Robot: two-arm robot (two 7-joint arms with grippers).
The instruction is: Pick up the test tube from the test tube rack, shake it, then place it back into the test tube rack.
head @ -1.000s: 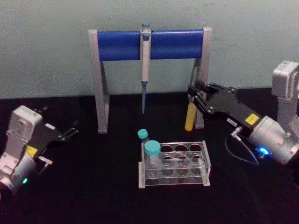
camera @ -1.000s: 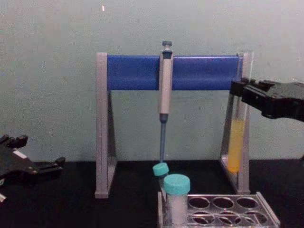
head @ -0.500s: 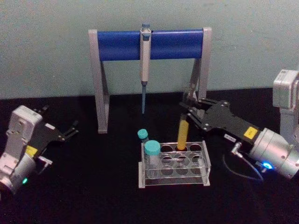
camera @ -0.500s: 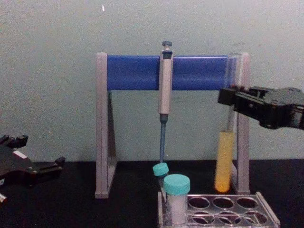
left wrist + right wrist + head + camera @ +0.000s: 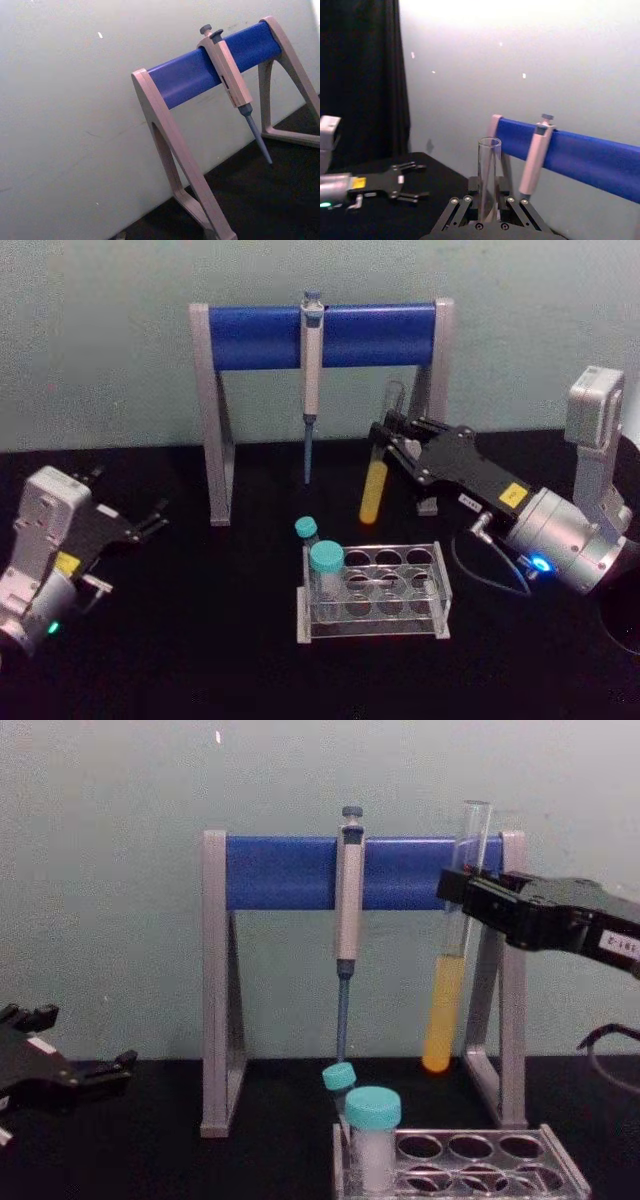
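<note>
Beyond the rack point(image 5: 372, 631), right claw point(image 5: 384, 433) grips the test tube point(image 5: 373, 490); left claw point(image 5: 156, 518) parked open

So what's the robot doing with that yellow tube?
The robot's right hand is shut on a test tube with yellow liquid in it. It holds the tube up in the air, a bit tilted, near the blue stand. The tube is out of the rack and not in any of its holes. The left hand is open, off at the left, holding nothing.
</note>
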